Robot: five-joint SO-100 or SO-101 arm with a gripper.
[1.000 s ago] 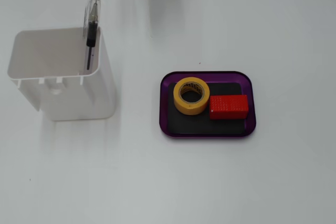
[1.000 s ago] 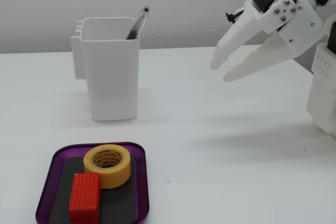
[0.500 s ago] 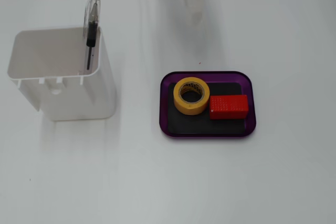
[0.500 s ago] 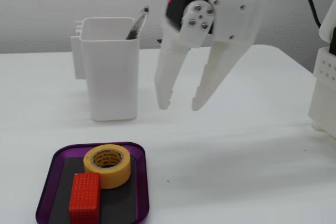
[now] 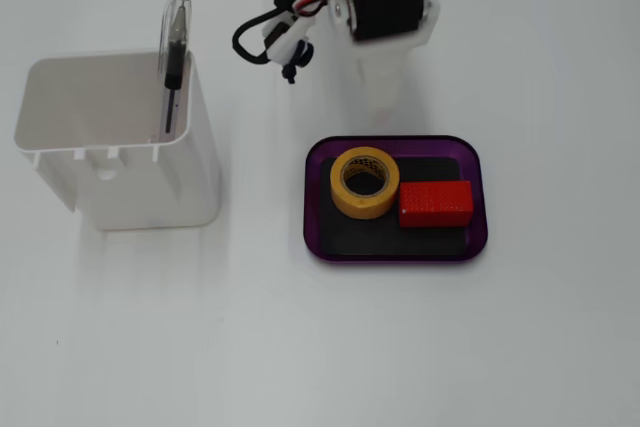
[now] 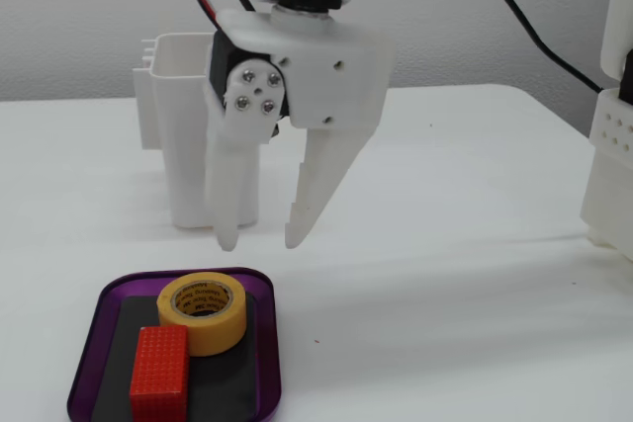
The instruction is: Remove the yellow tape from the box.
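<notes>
The yellow tape (image 5: 365, 183) lies flat in the left half of the purple box (image 5: 478, 192), touching a red block (image 5: 436, 204) on its right. In the other fixed view the tape (image 6: 203, 311) lies at the far end of the box (image 6: 87, 358), with the red block (image 6: 158, 373) in front of it. My white gripper (image 6: 261, 240) is open and empty, with its fingers pointing down. It hangs above the table just beyond the box's far rim, clear of the tape. In the top-down fixed view the gripper (image 5: 385, 112) is faint against the white table.
A tall white bin (image 5: 115, 142) holding a pen (image 5: 174, 57) stands left of the box, and behind my gripper in the other fixed view (image 6: 178, 135). A white arm base (image 6: 613, 145) stands at the right edge. The table is plain white.
</notes>
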